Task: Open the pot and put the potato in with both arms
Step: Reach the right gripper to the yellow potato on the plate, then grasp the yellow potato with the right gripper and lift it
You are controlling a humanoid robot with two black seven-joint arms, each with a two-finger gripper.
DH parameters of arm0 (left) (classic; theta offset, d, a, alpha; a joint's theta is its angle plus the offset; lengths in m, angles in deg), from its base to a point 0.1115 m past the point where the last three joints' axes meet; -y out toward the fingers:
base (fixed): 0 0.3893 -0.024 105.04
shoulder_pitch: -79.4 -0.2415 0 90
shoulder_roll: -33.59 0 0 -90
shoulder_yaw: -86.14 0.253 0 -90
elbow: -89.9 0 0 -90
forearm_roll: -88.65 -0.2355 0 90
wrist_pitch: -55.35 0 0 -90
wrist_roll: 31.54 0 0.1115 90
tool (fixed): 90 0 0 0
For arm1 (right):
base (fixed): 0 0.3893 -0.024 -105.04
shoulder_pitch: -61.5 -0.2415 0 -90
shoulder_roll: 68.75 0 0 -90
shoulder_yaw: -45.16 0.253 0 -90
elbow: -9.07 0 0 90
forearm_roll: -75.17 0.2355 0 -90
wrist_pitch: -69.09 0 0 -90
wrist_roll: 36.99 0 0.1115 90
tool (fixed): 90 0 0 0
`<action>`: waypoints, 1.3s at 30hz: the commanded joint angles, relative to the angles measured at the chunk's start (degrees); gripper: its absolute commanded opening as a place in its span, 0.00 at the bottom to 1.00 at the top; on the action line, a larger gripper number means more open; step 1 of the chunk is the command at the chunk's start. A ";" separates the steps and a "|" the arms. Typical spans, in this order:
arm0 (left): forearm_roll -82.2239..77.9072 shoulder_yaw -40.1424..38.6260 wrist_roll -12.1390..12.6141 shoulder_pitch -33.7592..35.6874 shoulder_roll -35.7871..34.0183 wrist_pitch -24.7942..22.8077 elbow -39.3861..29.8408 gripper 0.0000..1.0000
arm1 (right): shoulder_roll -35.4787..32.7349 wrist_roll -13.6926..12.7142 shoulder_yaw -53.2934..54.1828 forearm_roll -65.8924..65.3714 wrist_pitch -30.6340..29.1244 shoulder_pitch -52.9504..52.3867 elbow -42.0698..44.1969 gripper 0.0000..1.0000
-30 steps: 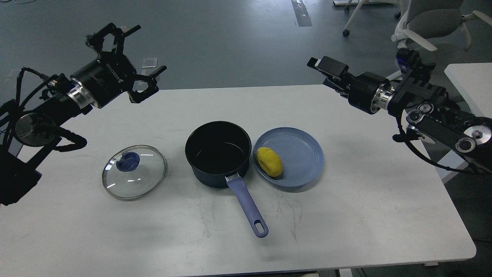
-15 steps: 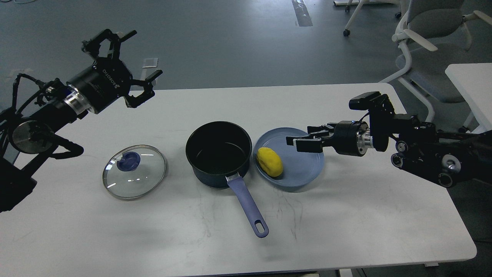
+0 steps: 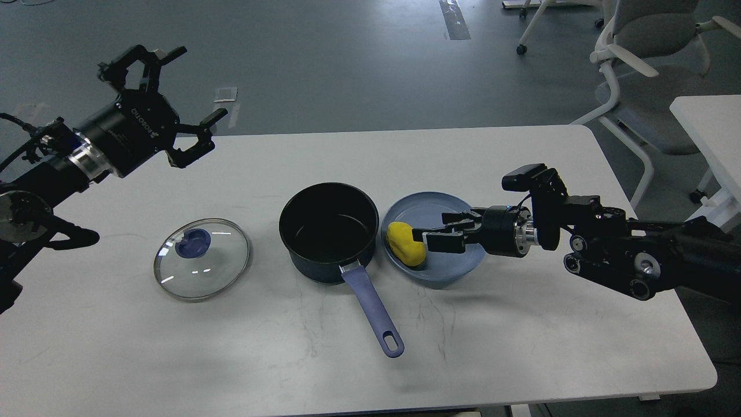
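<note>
A dark pot (image 3: 328, 231) with a blue handle stands open at the table's middle. Its glass lid (image 3: 201, 267) with a blue knob lies flat on the table to the pot's left. A yellow potato (image 3: 404, 244) lies on a blue plate (image 3: 463, 213) just right of the pot. My right gripper (image 3: 427, 236) is open, low over the plate, its fingertips right at the potato's right side. My left gripper (image 3: 173, 92) is open and empty, raised above the table's far left edge.
The white table (image 3: 521, 336) has bare surface in front and on the right. Office chairs (image 3: 642, 40) and another white table (image 3: 709, 124) stand on the floor at the far right.
My right gripper swept down from high at the right to the plate and then left up to the potato. My left arm drew back to the left.
</note>
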State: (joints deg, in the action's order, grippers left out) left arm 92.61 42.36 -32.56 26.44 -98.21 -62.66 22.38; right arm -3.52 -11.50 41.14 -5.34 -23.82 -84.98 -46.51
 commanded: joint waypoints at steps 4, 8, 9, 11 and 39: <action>0.00 -0.08 -1.01 -0.12 -1.53 0.00 -0.76 0.98 | 2.61 -0.01 -0.11 0.00 0.01 0.49 1.96 0.92; 0.09 -0.78 -1.01 -0.39 -1.97 0.00 -1.47 0.98 | 4.55 -0.01 -1.43 0.00 0.01 0.49 3.99 0.91; 0.01 -1.13 -1.01 -0.74 -1.97 0.00 -1.82 0.98 | 5.16 -0.01 -1.86 0.00 0.01 0.41 4.77 0.91; 0.01 -1.31 -1.01 -0.83 -1.97 0.00 -2.08 0.98 | 5.87 -0.01 -2.13 0.00 0.01 0.40 5.66 0.91; 0.00 -1.40 -1.09 -1.36 -1.88 0.00 -2.08 0.98 | 8.77 0.25 -6.00 0.00 0.01 -0.04 8.91 0.20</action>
State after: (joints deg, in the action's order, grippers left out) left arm 92.61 40.88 -33.65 25.09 -100.15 -62.66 20.29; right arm 5.33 -11.23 35.15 -5.32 -23.79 -85.10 -37.58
